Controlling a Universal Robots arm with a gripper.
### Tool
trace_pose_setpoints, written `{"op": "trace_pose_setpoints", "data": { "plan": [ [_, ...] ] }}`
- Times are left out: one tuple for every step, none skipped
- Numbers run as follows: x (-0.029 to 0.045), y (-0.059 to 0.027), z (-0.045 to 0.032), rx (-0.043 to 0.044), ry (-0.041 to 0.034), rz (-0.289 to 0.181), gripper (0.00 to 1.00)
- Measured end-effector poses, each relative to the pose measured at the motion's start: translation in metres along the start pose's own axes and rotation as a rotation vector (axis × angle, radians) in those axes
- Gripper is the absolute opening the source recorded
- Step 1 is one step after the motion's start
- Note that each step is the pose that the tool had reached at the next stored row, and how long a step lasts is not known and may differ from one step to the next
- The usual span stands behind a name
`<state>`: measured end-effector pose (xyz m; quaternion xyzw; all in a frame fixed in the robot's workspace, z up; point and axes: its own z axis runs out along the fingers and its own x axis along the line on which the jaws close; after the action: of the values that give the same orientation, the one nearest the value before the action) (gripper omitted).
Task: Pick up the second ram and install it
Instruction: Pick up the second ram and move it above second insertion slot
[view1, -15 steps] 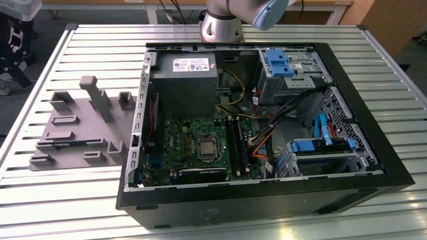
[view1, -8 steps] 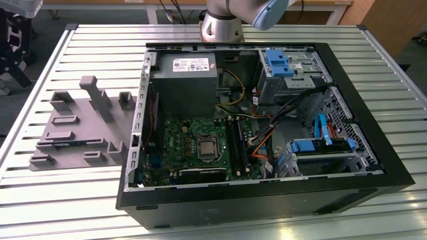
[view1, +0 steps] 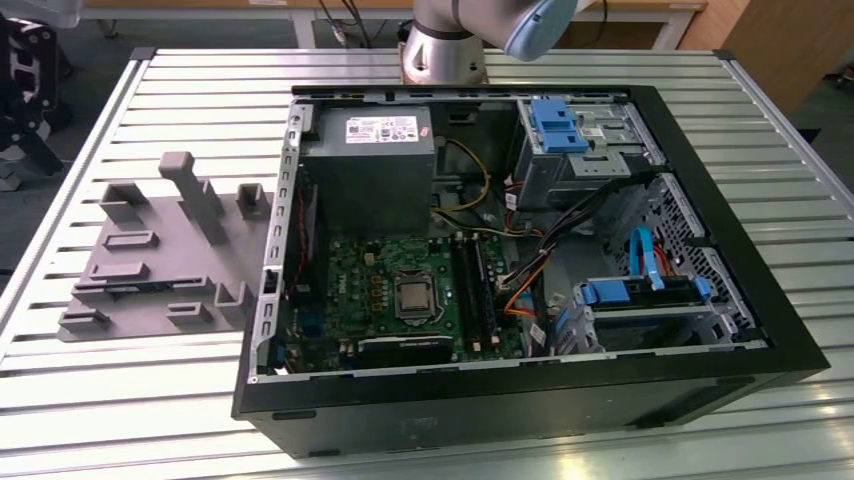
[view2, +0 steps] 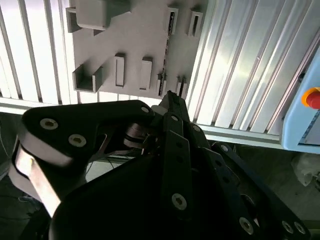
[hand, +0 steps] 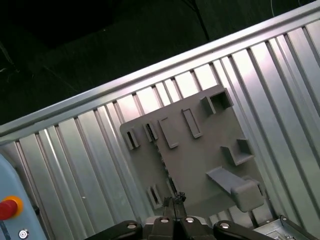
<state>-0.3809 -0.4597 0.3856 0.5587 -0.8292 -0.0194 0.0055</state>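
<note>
Blue-green memory stick (view1: 123, 289) seen standing on edge in grey holder (view1: 180, 255). Judged light, stiff, fragile; best pinched across flat faces, mid-length. Claw (hand: 175, 199) closed, empty, pointed toward holder.

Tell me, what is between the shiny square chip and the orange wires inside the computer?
Long black memory slots on the green board, seen in the exterior view.

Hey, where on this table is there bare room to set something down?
Bare table slats lie nearer the camera than the grey holder plate, at the exterior view's lower left, and beyond it toward the far edge. The gap between plate and computer case is narrow, and the case is crowded with boards and cables.
</note>
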Motion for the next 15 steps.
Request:
{"op": "trace_pose_setpoints", "data": {
  "plan": [
    [0.0,0.0,0.0,-0.0002,0.0006,-0.013,0.11],
    [0.0,0.0,0.0,-0.0003,0.0012,-0.028,0.11],
    [0.0,0.0,0.0,-0.0005,0.0018,-0.044,0.11],
    [0.0,0.0,0.0,-0.0007,0.0024,-0.059,0.11],
    [0.0,0.0,0.0,-0.0009,0.003,-0.075,0.11],
    [0.0,0.0,0.0,-0.0011,0.0036,-0.093,0.11],
    [0.0,0.0,0.0,-0.0014,0.0043,-0.11,0.11],
    [0.0,0.0,0.0,-0.0016,0.005,-0.127,0.11],
    [0.0,0.0,0.0001,-0.0017,0.0056,-0.143,0.11],
    [0.0,0.0,0.0001,-0.002,0.0062,-0.16,0.11],
    [0.0,0.0,0.0,-0.0022,0.0069,-0.177,0.11],
    [0.0,0.0,0.0001,-0.0024,0.0076,-0.195,0.11],
    [0.0,0.0,0.0,-0.0027,0.0083,-0.212,0.11],
    [0.0,0.0,0.0001,-0.0028,0.0089,-0.229,0.11],
    [0.0,0.0,0.0001,-0.003,0.0095,-0.246,0.11]
  ]
}}
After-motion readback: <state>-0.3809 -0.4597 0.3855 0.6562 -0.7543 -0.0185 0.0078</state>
